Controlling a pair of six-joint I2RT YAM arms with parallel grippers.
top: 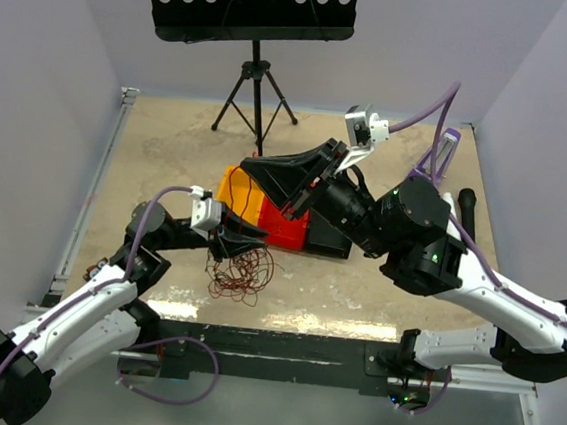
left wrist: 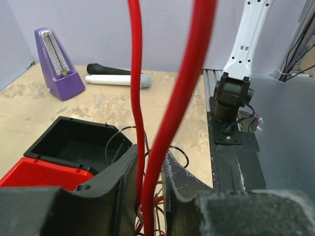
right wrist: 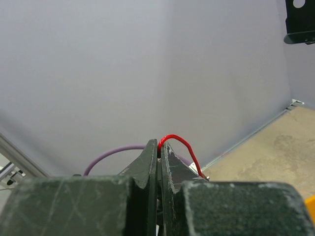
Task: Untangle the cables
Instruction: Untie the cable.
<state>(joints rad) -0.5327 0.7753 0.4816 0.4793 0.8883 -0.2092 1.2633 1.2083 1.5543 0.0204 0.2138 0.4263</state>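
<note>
The cables (top: 241,272) are a small clump of thin red and black wires hanging in the air in front of the bins. My left gripper (top: 238,240) sits just over the clump, its jaws closed on red wires (left wrist: 147,162) that run up past the camera. My right gripper (top: 267,171) is raised high above the bins and points at the left wall. It is shut on a thin red wire (right wrist: 177,142) that loops over its right fingertip. A red strand (top: 312,189) hangs below it towards the bins.
Yellow (top: 233,192), red (top: 287,229) and black (top: 331,243) bins stand side by side mid-table. A purple metronome (left wrist: 56,64), a black microphone (left wrist: 106,69) and a white cylinder (left wrist: 118,80) lie at the right side. A music stand (top: 248,3) stands at the back.
</note>
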